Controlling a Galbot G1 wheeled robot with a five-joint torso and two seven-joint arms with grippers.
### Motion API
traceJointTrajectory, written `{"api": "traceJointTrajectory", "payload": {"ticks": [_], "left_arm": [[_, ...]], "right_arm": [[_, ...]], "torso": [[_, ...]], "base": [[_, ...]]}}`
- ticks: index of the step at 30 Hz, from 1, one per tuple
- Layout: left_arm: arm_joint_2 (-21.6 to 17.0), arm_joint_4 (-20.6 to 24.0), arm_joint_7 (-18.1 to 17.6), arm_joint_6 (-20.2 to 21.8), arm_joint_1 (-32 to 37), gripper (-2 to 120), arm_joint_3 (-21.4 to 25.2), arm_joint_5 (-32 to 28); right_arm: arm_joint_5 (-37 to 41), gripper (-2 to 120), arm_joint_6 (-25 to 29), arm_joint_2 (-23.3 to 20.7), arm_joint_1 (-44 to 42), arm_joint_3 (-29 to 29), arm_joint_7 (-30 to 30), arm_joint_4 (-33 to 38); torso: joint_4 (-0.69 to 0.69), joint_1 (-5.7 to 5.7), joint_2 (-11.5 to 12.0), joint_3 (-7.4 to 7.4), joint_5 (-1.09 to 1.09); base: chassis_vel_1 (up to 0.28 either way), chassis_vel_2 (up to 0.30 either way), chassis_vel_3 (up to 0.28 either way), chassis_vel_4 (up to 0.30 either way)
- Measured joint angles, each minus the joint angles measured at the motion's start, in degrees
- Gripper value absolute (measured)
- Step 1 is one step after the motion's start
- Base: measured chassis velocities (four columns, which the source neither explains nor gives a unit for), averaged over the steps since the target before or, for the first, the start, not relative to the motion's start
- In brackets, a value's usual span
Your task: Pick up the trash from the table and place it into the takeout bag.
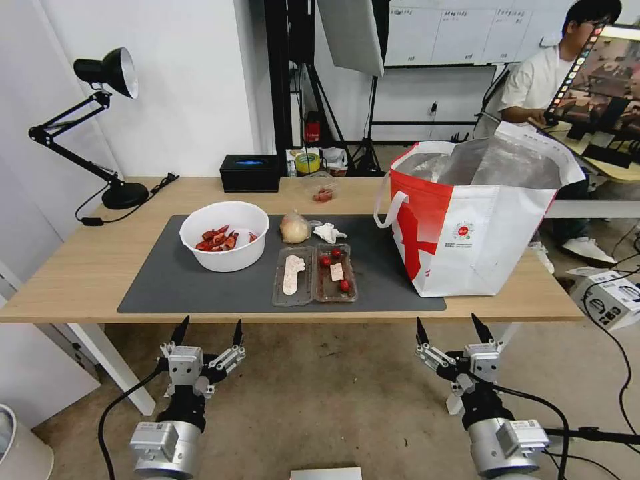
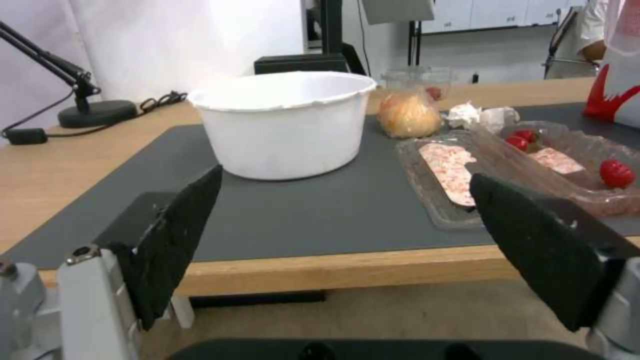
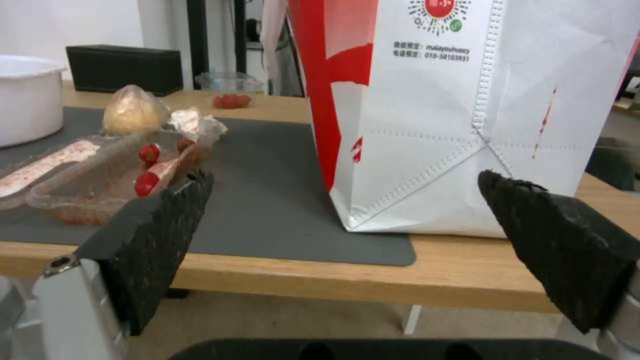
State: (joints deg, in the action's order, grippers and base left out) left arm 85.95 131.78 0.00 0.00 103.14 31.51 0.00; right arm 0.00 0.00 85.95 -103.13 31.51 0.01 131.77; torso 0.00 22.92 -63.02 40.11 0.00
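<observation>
**Nothing picked yet: choosing a first grasp from the table's near edge**

Both arms hang in front of the table (image 1: 80, 267), grippers above its height. The left gripper (image 1: 208, 333) has its jaws spread wide and empty, facing the white bowl (image 1: 225, 235) of red scraps; the right gripper (image 1: 453, 332) is likewise wide open and empty, facing the foot of the takeout bag (image 1: 480, 220).

Most of the trash lies on the dark grey mat (image 1: 160, 287). The bowl sits toward the left. The clear hinged tray (image 1: 314, 274) with tomatoes lies open near the mat's front edge. Behind it, side by side, are the beige wrapped lump (image 1: 294, 228) and the crumpled tissue (image 1: 329, 233). The bag stands upright at the right end, its mouth open and foil lining showing.

My judgement: the task is at its very start. A sensible opening is for the left gripper to take the bowl by its rim, one finger inside and one outside, keeping it level so scraps do not spill. The tray looks flimsy and may flex or flap open; pinching one edge near the hinge seems safer. The bag is tall, so any item must be lifted clear above its rim and loop handle (image 1: 389, 203) before release. The small tub (image 1: 324, 188) behind the mat is best left for last.
</observation>
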Motion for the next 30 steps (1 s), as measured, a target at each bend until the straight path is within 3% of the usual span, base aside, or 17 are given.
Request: {"api": "traceJointTrajectory", "payload": {"ticks": [24, 27, 30], "left_arm": [[0.0, 0.0, 0.0, 0.0, 0.0, 100, 0.0, 0.0], [0.2, 0.1, -0.3, 0.0, -0.3, 100, 0.5, -0.8], [1.8, 1.2, -3.4, 0.5, -2.6, 100, 4.3, -6.2]], "right_arm": [[0.3, 100, -0.1, -0.3, 0.2, 0.0, 0.0, 0.0], [2.9, 100, -1.2, -3.5, 2.7, 0.1, 0.8, -0.4], [6.9, 100, -3.1, -8.5, 6.4, 0.3, 2.1, -0.9]], "torso": [[0.0, 0.0, 0.0, 0.0, 0.0], [-0.01, 0.0, 0.0, 0.0, 0.0], [0.0, 0.0, 0.0, 0.0, 0.02]], "base": [[0.0, 0.0, 0.0, 0.0], [0.0, 0.0, 0.0, 0.0], [0.0, 0.0, 0.0, 0.0]]}}
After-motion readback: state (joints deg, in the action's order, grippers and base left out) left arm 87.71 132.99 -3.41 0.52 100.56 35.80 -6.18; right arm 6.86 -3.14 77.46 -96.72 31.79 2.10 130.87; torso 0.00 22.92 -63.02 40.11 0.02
